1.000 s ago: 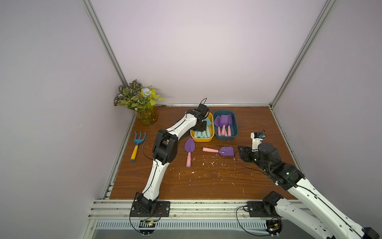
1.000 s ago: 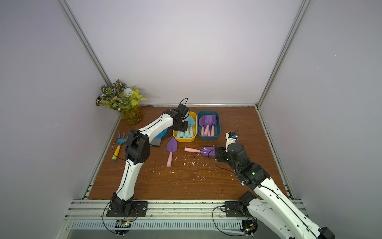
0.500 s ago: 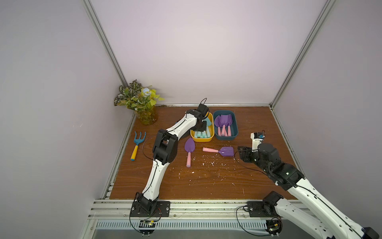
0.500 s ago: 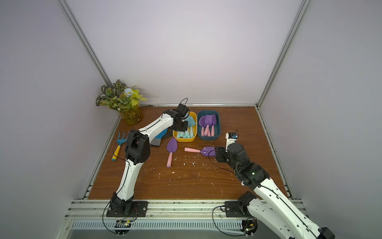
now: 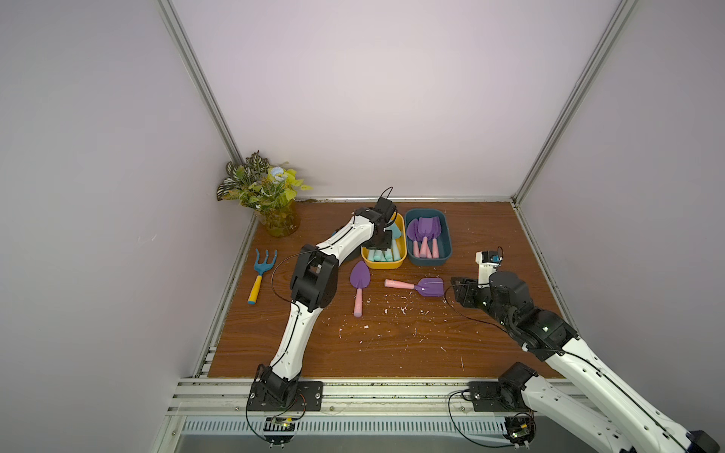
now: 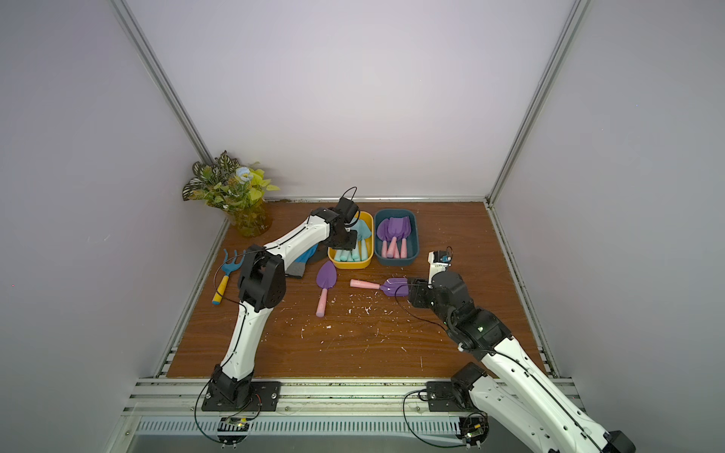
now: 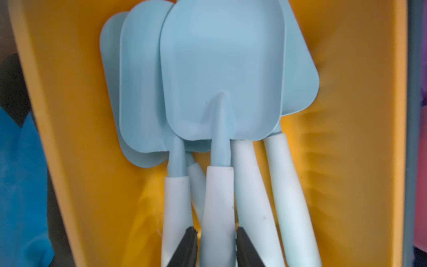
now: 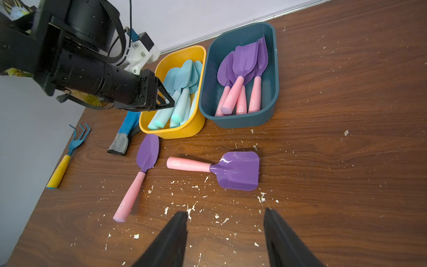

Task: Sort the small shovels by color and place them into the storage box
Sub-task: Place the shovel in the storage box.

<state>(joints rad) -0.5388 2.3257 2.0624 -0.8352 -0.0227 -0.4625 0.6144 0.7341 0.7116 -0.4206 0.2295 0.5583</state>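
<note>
We find the left gripper (image 7: 216, 228) closely flanking an aqua shovel (image 7: 221, 81) handle, grip undeterminable, finger bases cut off; right gripper (image 8: 226, 212) parted, empty.

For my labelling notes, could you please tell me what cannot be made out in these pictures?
- Left wrist view: whether the left gripper presses the aqua shovel handle; frame edge cuts it off.
- Aqua shovels in the yellow bin: count hidden by overlapping blades.
- In a top view: glove mostly under the left arm.
</note>
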